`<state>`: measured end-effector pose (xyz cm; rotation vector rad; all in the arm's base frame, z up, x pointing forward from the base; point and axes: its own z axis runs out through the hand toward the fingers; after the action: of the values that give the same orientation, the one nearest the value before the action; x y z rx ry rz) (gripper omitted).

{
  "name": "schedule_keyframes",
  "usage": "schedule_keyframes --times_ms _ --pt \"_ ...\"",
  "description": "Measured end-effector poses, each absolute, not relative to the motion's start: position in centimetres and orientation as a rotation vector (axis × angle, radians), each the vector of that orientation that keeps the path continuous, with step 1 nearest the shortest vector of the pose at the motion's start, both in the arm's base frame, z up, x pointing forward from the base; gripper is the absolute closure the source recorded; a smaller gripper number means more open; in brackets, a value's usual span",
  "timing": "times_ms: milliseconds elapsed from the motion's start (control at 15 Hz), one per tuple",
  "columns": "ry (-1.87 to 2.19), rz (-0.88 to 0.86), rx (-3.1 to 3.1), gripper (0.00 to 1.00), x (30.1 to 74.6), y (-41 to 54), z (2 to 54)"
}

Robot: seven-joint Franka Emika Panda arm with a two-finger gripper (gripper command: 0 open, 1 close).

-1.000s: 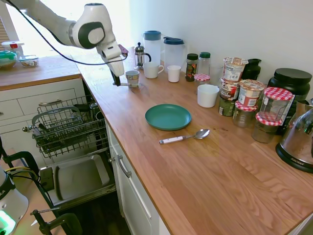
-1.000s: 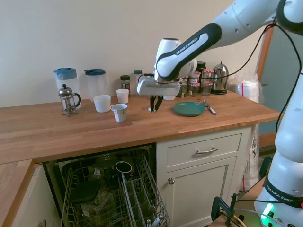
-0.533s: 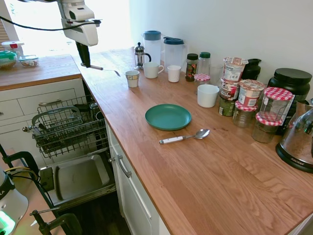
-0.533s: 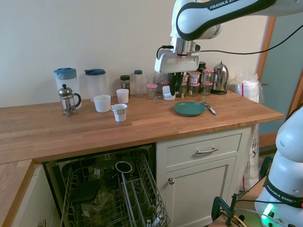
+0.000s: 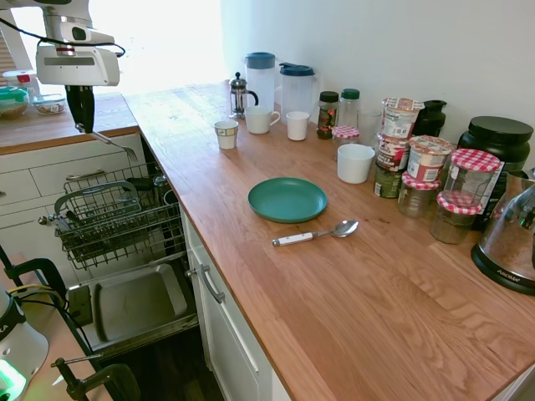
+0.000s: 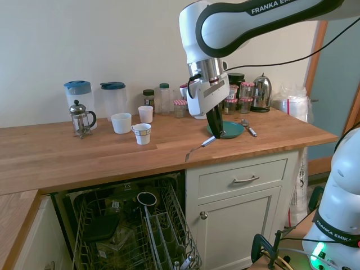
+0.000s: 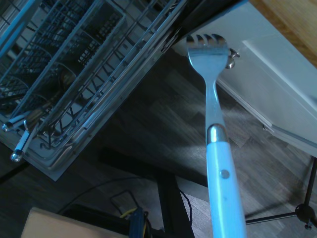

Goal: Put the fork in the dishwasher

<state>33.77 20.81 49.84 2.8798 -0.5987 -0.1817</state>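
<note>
Fork carried in the air beside the open dishwasher rack

The gripper pinches the fork by its handle end, tines slanting down and outward past the counter edge, beside the wire rack of the dishwasher. It looks light, stiff and slick, so a grip on the handle, as here, seems best. In the wrist view the handle reads pale with a rivet, not plain silver. The cutlery basket is hard to make out, and the finger pads are hidden

Fork held tilted, tines down, beside open dishwasher rack.
</note>
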Motion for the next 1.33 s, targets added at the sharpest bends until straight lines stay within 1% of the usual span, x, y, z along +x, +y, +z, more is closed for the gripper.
schedule_keyframes --times_ms 133,400,533,867,1333 --pt "-0.503 -0.195 2.877 1.00 33.1 22.3 49.0" --pt "-0.262 -0.246 2.831 1.00 30.3 27.7 44.7" --pt "-0.169 -0.249 2.823 1.00 29.9 29.8 42.6" --pt "0.000 -0.251 2.805 1.00 31.8 33.4 37.3" --pt "0.084 -0.344 2.735 1.00 33.9 35.0 32.3"
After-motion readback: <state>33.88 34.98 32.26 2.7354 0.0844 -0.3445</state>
